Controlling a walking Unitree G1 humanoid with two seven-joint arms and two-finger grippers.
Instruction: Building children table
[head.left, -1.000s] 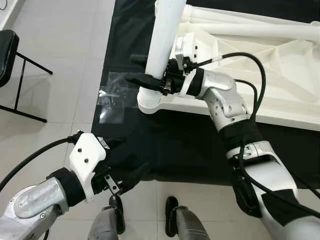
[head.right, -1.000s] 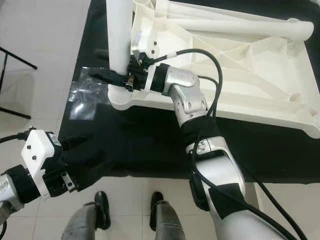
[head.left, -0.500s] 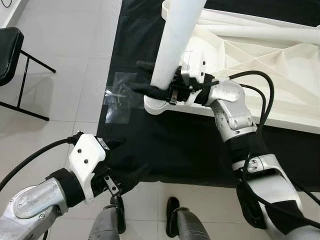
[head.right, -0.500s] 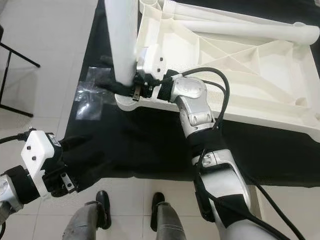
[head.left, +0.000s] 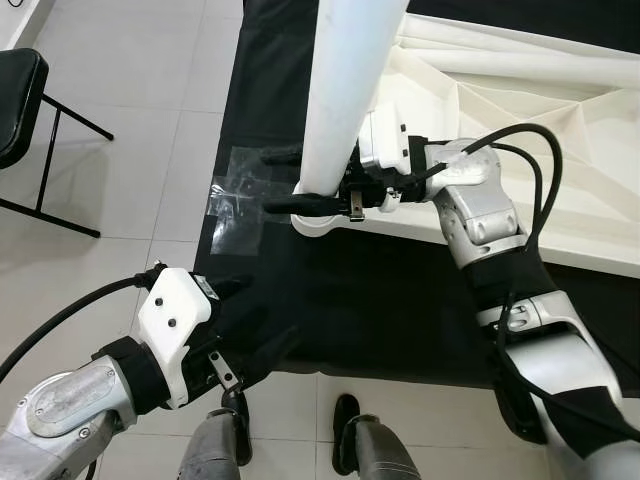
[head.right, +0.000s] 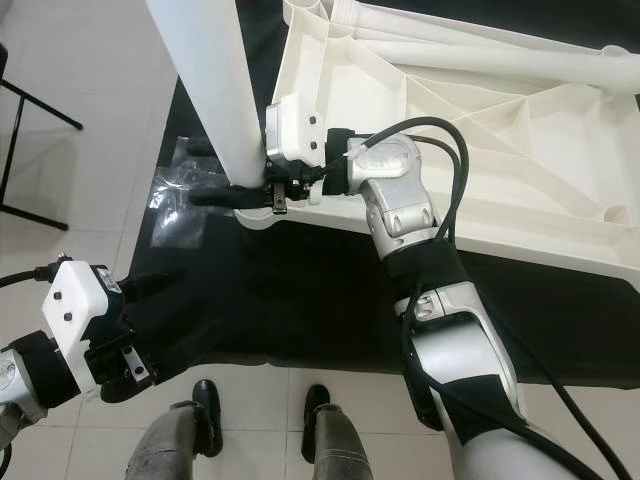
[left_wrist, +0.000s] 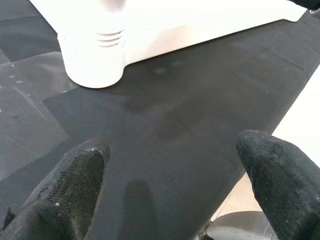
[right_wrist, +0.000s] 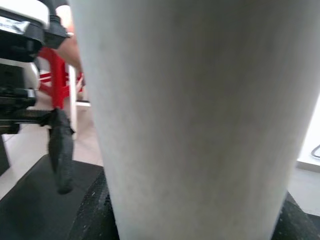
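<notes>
The white tabletop (head.right: 560, 250) lies upside down on a black mat (head.left: 380, 300). A thick white table leg (head.left: 345, 90) stands upright in its near-left corner socket (left_wrist: 92, 60). My right gripper (head.left: 283, 182) is shut on the table leg just above the socket, one black finger in front of it and one behind. In the right wrist view the table leg (right_wrist: 190, 125) sits between the fingers (right_wrist: 95, 210). My left gripper (head.left: 255, 320) hovers low over the mat's near edge, open and holding nothing, with its fingers (left_wrist: 70, 190) spread wide.
Strips of clear tape are stuck on the mat's left edge beside the socket. A second white leg (head.right: 480, 55) lies across the tabletop's far side. A black chair (head.left: 15, 100) stands on the tiled floor at the far left. My feet (head.left: 345, 410) are at the mat's near edge.
The camera has shifted slightly. My right wrist has swung round the leg while keeping its hold, and the leg now leans a little differently. The left arm has not moved.
</notes>
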